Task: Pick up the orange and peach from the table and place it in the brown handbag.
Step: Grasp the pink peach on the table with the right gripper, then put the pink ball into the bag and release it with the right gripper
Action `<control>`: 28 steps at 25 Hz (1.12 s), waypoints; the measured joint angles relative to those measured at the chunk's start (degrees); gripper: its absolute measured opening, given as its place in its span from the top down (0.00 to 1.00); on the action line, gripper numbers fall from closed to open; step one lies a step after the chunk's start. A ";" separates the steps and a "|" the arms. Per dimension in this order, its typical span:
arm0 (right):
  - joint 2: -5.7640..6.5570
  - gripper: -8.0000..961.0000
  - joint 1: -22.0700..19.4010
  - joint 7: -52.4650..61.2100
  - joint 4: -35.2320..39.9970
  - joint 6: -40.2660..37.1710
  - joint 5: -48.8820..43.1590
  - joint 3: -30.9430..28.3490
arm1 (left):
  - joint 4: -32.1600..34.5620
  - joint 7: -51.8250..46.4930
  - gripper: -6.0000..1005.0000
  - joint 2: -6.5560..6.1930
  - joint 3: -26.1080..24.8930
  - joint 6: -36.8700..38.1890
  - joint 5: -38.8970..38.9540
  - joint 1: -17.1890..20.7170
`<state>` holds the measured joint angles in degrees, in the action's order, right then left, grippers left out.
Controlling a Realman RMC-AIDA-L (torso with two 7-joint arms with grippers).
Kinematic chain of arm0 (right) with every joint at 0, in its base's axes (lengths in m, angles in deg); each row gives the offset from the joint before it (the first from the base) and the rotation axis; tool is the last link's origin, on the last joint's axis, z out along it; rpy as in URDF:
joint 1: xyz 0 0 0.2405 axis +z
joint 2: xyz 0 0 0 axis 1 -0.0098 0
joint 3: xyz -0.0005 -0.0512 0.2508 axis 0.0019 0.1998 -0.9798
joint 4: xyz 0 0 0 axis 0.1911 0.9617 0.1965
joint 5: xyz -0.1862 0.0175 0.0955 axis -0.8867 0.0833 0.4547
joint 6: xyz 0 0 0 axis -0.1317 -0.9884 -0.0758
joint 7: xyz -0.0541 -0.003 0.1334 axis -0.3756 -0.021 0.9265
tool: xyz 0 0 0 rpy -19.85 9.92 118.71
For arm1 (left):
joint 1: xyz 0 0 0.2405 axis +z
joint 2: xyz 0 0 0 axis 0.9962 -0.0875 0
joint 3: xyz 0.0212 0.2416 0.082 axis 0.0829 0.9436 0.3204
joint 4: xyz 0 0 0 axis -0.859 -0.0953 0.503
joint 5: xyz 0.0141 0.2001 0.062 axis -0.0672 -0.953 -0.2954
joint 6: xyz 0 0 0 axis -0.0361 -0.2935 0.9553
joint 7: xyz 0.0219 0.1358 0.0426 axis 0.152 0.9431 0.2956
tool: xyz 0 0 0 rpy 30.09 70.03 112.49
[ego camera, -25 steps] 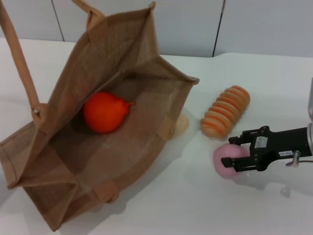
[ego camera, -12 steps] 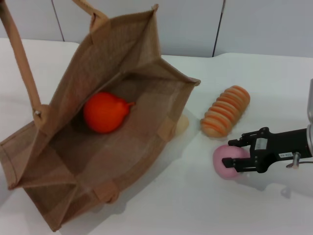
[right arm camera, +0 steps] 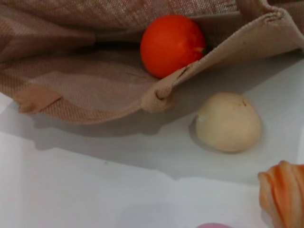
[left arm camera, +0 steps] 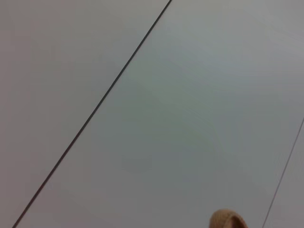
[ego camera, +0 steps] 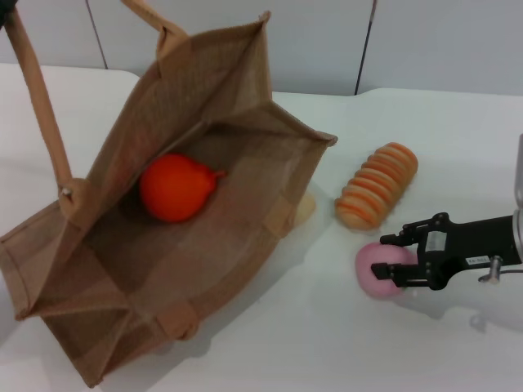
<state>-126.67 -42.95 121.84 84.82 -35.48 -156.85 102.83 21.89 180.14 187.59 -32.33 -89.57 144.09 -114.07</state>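
The brown handbag (ego camera: 245, 98) lies open on the table, its mouth facing me. The orange (ego camera: 175, 187) rests inside it, also seen in the right wrist view as the orange (right arm camera: 172, 44) behind the bag's rim (right arm camera: 156, 92). The pink peach (ego camera: 373, 266) sits on the table at the right, a sliver of the peach (right arm camera: 213, 225) showing at the wrist picture's edge. My right gripper (ego camera: 391, 261) reaches in from the right, its black fingers (ego camera: 400, 239) pressed on both sides of the peach. My left gripper (ego camera: 5, 6) is at the top left corner by the bag handle (ego camera: 41, 106).
An orange-and-cream striped roll (ego camera: 377, 194) lies just behind the peach. A pale beige round fruit (right arm camera: 229, 121) sits against the bag's right side, half hidden in the head view. A loop of handle (left arm camera: 228, 220) shows in the left wrist view before a grey wall.
The bag's far rim and raised handle have shifted slightly to the right. The right gripper's fingers have drawn in a little on the peach, which stays in place.
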 joint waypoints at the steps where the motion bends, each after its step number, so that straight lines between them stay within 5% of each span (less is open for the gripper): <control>1: -0.01 0.46 -0.02 -0.31 0.14 -0.14 0.14 -0.12 | -0.01 0.00 0.87 0.00 0.00 0.00 0.00 -0.01; 15: -0.35 0.51 -1.30 -1.51 5.92 -4.36 6.41 -0.44 | -0.11 0.01 0.86 0.00 0.00 0.00 -0.48 -0.59; 28: -0.48 0.60 0.64 -5.29 10.96 -21.29 15.08 0.10 | -1.35 0.45 0.86 -0.06 0.09 0.68 -2.11 -2.20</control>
<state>-127.15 -42.31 116.55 95.78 -56.77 -141.77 102.93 20.55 180.59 187.53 -32.24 -88.89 141.98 -116.26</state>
